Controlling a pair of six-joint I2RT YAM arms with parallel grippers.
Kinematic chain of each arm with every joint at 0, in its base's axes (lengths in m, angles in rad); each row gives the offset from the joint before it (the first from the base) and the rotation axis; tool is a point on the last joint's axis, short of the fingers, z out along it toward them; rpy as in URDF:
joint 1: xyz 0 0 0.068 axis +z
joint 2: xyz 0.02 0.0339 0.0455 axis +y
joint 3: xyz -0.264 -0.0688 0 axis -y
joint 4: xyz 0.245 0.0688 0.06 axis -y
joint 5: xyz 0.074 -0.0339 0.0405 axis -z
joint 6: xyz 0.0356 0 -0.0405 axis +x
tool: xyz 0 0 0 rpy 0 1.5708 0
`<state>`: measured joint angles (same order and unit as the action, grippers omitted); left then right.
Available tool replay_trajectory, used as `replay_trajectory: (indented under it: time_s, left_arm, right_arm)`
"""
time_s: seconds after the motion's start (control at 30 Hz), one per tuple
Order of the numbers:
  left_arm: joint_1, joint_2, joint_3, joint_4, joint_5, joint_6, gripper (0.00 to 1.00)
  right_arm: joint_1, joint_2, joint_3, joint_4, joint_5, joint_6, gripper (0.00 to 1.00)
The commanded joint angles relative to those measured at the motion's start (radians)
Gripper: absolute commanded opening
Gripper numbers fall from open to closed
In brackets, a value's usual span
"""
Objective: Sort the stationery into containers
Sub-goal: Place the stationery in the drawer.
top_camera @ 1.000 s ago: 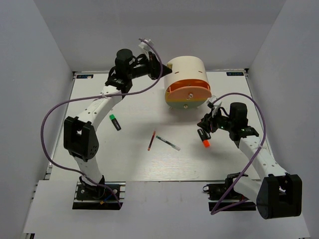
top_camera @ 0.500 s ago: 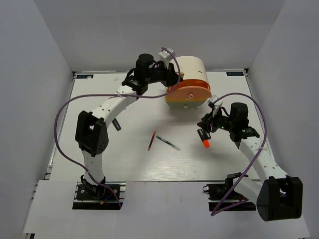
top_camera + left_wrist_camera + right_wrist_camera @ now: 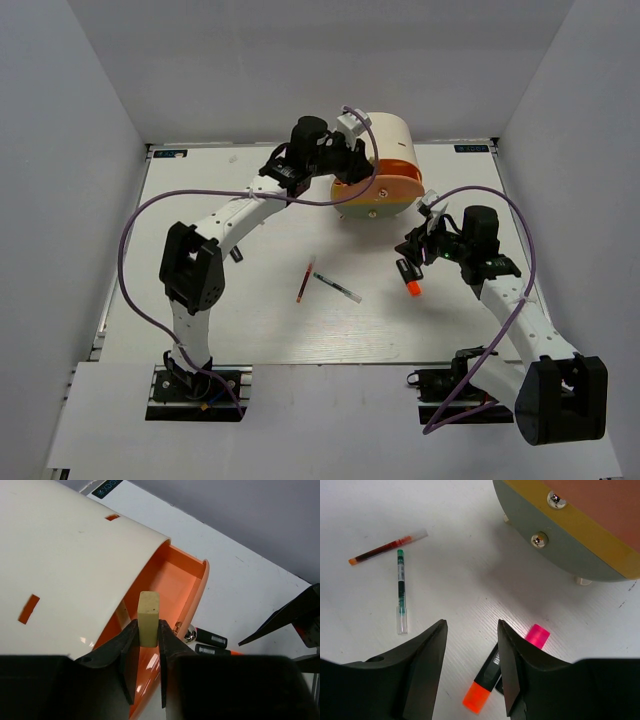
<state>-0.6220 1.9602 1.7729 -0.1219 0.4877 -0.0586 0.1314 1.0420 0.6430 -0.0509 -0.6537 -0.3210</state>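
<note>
Because the orange drawer (image 3: pixel 176 578) stands pulled out of the organiser (image 3: pixel 65 555), the left claw (image 3: pixel 148 630) holds the eraser (image 3: pixel 148 611) upright over the open tray. Its fingers are closed tight on the block's lower end, so the top sticks clear. Letting go from there should, I judge, drop it inside, though it sits close to the shell's edge and could catch there.

The right claw (image 3: pixel 471 626) hangs spread wide and empty above the table (image 3: pixel 470 570), just over two markers. The orange highlighter (image 3: pixel 485 682) shows between its fingers with the pink highlighter (image 3: pixel 536 636) beside it, so the claw is likely lined up for the next pick. The red pen (image 3: pixel 385 546) and clear pen (image 3: pixel 400 592) lie near each other, well off to the side. The yellow drawer (image 3: pixel 590 527) and green drawer (image 3: pixel 565 547) are closed.
</note>
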Motion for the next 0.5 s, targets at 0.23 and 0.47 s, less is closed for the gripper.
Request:
replay_trajectory:
  time_s: [0.23, 0.47]
  left_arm:
    - [-0.007, -0.015, 0.083, -0.018, -0.093, 0.023, 0.53]
    - [-0.016, -0.038, 0.117, 0.065, -0.112, -0.020, 0.55]
  right_arm:
    - [-0.001, -0.017, -0.006, 0.034, 0.005, 0.007, 0.54]
    - [-0.004, -0.016, 0.003, 0.039, -0.001, 0.000, 0.56]
